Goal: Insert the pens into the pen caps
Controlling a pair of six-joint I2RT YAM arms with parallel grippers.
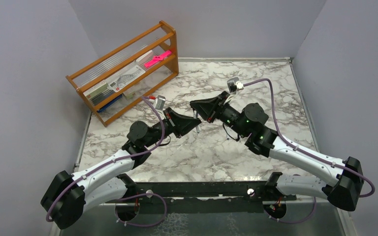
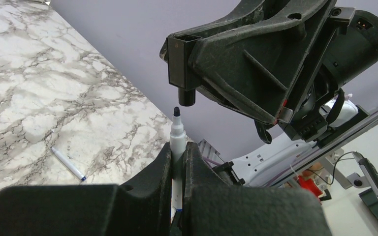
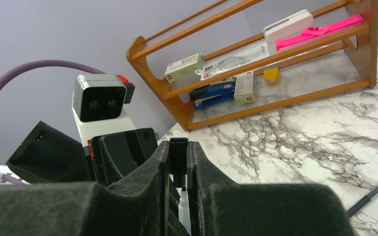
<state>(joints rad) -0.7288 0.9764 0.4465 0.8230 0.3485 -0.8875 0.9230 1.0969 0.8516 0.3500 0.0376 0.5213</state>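
My left gripper is shut on a white pen with a dark tip, held upright. My right gripper is shut on a black pen cap, which also shows in the left wrist view. The cap's open end hangs just above the pen's tip with a small gap between them. In the top view the two grippers, left and right, meet above the middle of the table. A second white pen lies on the marble. A dark pen lies on the table at the right.
A wooden rack stands at the back left, holding a flat pink object, a stapler, small boxes and a yellow item. Grey walls enclose the marble table.
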